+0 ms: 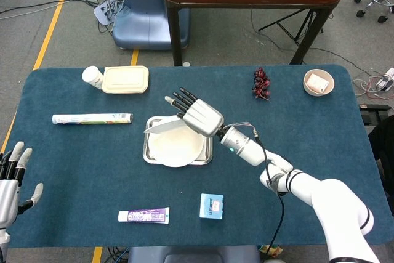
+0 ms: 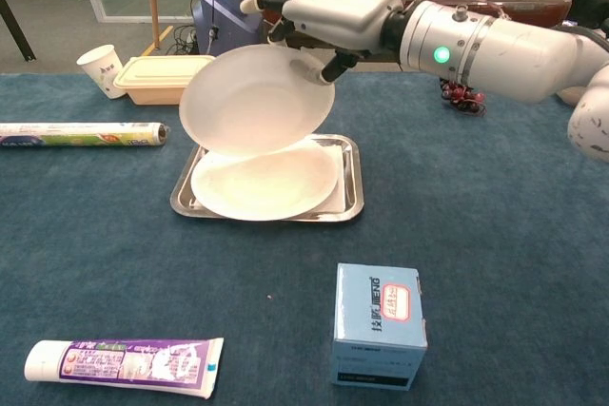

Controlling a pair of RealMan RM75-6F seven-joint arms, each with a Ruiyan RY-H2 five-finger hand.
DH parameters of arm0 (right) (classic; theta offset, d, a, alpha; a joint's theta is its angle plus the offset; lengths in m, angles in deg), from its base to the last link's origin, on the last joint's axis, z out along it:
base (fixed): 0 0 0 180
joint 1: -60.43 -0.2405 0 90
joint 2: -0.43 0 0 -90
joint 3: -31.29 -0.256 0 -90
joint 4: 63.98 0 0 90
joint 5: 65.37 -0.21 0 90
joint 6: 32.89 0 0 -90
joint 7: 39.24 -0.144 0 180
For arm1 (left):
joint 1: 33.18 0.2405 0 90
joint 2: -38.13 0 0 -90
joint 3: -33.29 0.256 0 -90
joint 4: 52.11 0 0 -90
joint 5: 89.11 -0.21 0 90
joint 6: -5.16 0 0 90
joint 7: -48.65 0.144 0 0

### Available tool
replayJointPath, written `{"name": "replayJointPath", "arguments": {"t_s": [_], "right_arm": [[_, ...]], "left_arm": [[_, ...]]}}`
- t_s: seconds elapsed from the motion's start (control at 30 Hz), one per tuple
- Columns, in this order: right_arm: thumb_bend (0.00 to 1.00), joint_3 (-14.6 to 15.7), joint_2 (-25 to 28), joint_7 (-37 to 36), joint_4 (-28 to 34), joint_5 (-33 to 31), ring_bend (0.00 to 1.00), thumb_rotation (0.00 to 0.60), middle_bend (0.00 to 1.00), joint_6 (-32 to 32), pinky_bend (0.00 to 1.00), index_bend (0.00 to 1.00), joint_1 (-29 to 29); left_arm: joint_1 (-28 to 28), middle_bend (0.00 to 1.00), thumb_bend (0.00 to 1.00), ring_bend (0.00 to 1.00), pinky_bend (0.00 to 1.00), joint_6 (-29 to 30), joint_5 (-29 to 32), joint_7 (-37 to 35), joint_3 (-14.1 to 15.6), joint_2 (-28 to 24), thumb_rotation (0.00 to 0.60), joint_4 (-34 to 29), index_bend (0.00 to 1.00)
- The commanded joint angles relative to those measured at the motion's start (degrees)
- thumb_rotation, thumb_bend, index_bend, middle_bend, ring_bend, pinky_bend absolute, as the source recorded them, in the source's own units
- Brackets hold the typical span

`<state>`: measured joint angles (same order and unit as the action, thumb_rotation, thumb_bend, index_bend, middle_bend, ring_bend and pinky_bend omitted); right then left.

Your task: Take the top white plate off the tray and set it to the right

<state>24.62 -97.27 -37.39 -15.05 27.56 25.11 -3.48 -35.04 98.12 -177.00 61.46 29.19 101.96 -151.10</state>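
Right hand point(image 2: 328, 9) pinching top white plate point(image 2: 255, 100) by its rim, tilted, lifted clear above the tray point(image 2: 350, 199) at frame centre. Second plate point(image 2: 264, 184) lies flat in tray. Left hand point(image 1: 11, 180) at lower left edge, fingers apart, holding nothing.

White plate point(image 1: 165, 126) in right hand point(image 1: 200, 117)
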Motion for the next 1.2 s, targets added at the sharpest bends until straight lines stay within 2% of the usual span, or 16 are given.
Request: {"name": "replayJointPath", "arguments": {"t_s": [0.03, 0.4, 0.87, 1.03, 1.2], "right_arm": [[0.62, -1.47, 2.65, 2.97, 3.75, -1.15, 0.00, 0.600, 0.08, -0.26, 0.00, 0.60, -0.34], [0.62, -3.13, 9.81, 8.11, 13.02, -2.76, 0.00, 0.600, 0.08, 0.88, 0.00, 0.60, 1.24], [0.62, -2.12, 20.42, 9.50, 21.38, -3.75, 0.00, 0.600, 0.08, 5.91, 0.00, 0.60, 8.48], [0.62, -1.58, 22.61, 8.58, 21.51, -4.46, 0.00, 0.600, 0.08, 6.52, 0.00, 0.60, 10.79], [0.62, -1.29, 23.09, 5.71, 18.97, -4.88, 0.00, 0.600, 0.08, 6.69, 0.00, 0.60, 12.30]], "left_arm": [[0.00, 0.00, 0.32, 0.00, 0.00, -0.01, 0.07, -0.10, -0.06, -0.02, 0.600, 0.08, 0.00], [-0.36, 0.00, 0.32, 0.00, 0.00, -0.82, 0.49, 0.93, -0.07, 0.65, 0.600, 0.58, 0.00], [-0.72, 0.00, 0.32, 0.00, 0.00, -1.39, 0.03, 3.63, 0.34, 1.98, 0.600, 1.00, 0.00], [-0.75, 0.00, 0.32, 0.00, 0.00, -1.07, -0.15, 4.77, 0.24, 2.51, 0.600, 0.98, 0.00], [-0.96, 0.00, 0.32, 0.00, 0.00, -1.38, 0.67, 6.00, -0.14, 3.27, 0.600, 1.40, 0.00]]}}
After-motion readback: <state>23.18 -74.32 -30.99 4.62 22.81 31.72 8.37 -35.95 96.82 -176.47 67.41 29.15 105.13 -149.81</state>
